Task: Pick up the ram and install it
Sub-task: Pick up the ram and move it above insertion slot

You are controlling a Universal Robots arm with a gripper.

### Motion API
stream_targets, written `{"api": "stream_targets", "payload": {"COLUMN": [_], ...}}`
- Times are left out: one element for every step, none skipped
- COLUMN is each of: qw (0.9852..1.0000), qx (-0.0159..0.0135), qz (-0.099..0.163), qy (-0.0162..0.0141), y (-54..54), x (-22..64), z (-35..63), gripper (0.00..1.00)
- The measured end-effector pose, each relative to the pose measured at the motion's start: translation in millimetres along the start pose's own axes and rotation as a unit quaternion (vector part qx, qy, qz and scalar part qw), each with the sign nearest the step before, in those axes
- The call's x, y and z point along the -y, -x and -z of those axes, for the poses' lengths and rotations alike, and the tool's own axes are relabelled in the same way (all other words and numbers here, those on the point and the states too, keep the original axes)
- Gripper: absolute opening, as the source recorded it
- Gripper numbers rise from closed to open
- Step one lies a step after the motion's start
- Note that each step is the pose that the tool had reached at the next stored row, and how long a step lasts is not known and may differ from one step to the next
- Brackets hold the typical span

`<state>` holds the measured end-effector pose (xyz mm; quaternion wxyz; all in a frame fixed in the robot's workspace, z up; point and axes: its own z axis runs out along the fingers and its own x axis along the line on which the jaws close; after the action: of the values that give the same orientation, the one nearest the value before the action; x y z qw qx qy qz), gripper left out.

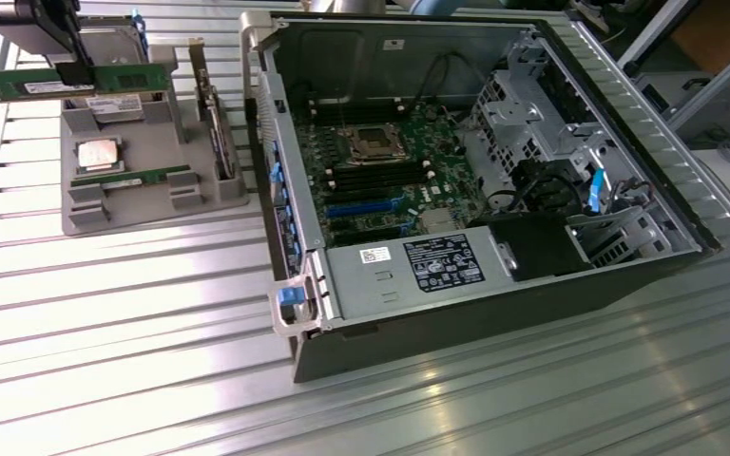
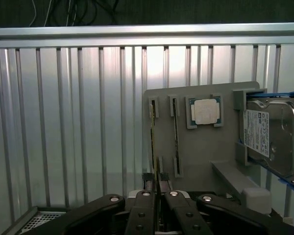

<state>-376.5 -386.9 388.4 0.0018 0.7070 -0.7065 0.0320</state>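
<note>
Already the pick looked done. At the exterior view's far left, the gripper hung above the grey holder block. Its fingers were pressed nearly together, pinching the ram by its top edge near the middle. The ram was level and lengthwise, lifted clear of the block and touching nothing else that could be seen. In the wrist view the stick showed edge-on between the fingertips, lined up over one of the block's slots.

Just under it on the block sat the silver processor chip in its pocket. A second green stick stood in a slot beside the chip. A hard drive rested at the block's far end. To the right of the block's pockets stood the wider card with a metal bracket, upright.

Further right, well apart from the gripper, the open computer case lay on its side on the ribbed metal table. Its motherboard faced up. The black memory slots beside the processor socket looked empty, as far as could be told.

Judgement: grasp and lift finished. The carry across to the case and the seating in a slot were not yet done, so roughly a third through.
</note>
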Motion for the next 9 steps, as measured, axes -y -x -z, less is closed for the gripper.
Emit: {"api": "stream_targets", "payload": {"qw": [1.0000, 1.0000, 1.0000, 1.0000, 1.0000, 1.0000, 1.0000, 1.0000, 1.0000], "qx": [0.0000, 0.0000, 0.0000, 0.0000, 0.0000, 0.0000, 0.0000, 0.0000, 0.0000], "qz": [0.000, 0.000, 0.000, 0.000, 0.000, 0.000, 0.000, 0.000, 0.000], "qy": [0.0001, 0.0001, 0.0000, 0.0000, 0.0000, 0.0000, 0.0000, 0.0000, 0.0000], "y": [0.0, 0.1, 0.0, 0.0, 0.0, 0.0, 0.0, 0.0, 0.0], "x": [0.2, 0.9, 2.1, 3.2, 4.1, 5.5, 6.4, 7.9, 9.9], "z": [0.1, 0.1, -0.1, -0.1, -0.2, -0.3, -0.3, -0.4, -0.4], "gripper": [0.13, 0.13, 0.13, 0.13, 0.13, 0.13, 0.13, 0.13, 0.13]}}
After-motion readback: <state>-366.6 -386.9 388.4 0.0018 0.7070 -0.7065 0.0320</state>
